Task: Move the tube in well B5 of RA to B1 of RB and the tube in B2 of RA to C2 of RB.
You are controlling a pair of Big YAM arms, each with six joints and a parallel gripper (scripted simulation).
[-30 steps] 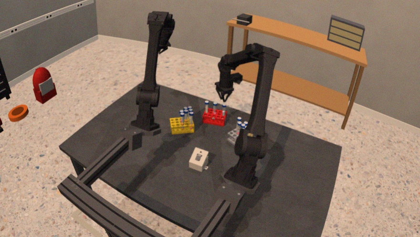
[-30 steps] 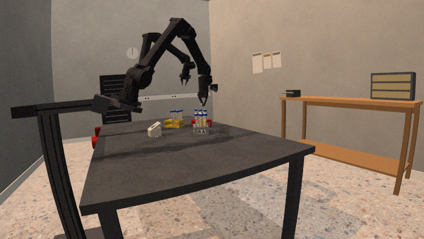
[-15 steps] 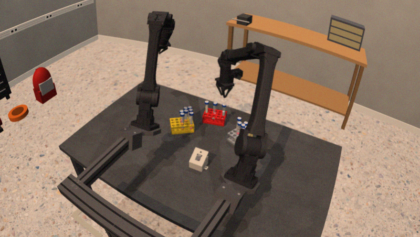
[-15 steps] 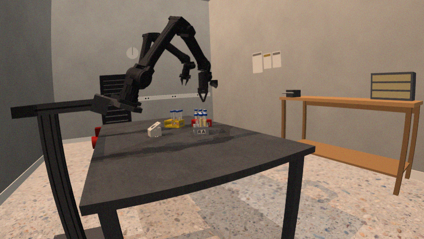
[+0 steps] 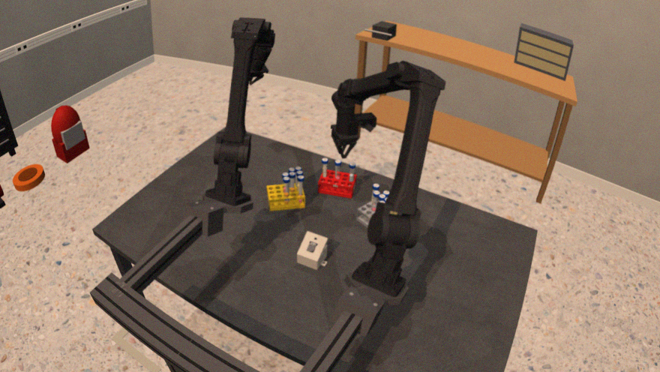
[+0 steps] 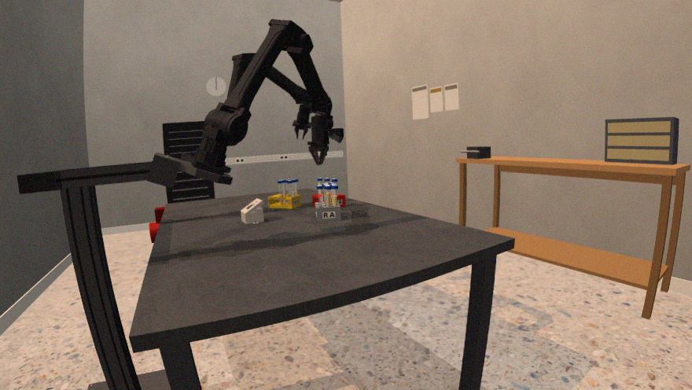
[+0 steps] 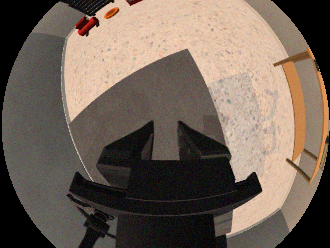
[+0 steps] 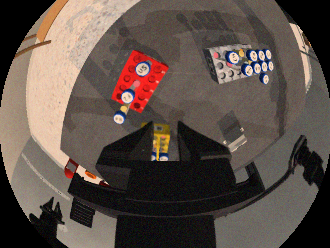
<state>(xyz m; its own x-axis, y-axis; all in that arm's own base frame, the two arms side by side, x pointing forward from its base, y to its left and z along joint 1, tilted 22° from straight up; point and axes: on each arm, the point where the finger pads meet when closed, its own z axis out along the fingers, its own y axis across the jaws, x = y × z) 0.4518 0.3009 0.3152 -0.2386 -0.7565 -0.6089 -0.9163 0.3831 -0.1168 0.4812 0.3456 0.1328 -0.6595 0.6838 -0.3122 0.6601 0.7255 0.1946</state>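
The right gripper [image 5: 344,154] [image 6: 318,161] [image 8: 165,125] points downward above the red rack [image 5: 337,184] [image 6: 340,200] [image 8: 155,65], fingers parted, holding nothing. The grey rack RA [image 5: 364,213] [image 6: 344,214] [image 8: 218,75] stands beside the red rack, tubes upright.

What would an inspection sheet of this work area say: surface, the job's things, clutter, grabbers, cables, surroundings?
Surface: dark table, shadows across it.
Job's things: grey rack and yellow rack, both holding blue-capped tubes; pale box, likely the DONE button's.
Clutter: red rack with three blue-capped tubes, not named in the job.
Grippers: left hand and right hand both part open, nothing held; the right is above the red rack.
Cables: nothing seen.
Surroundings: speckled floor, wooden bench, red object, orange ring.
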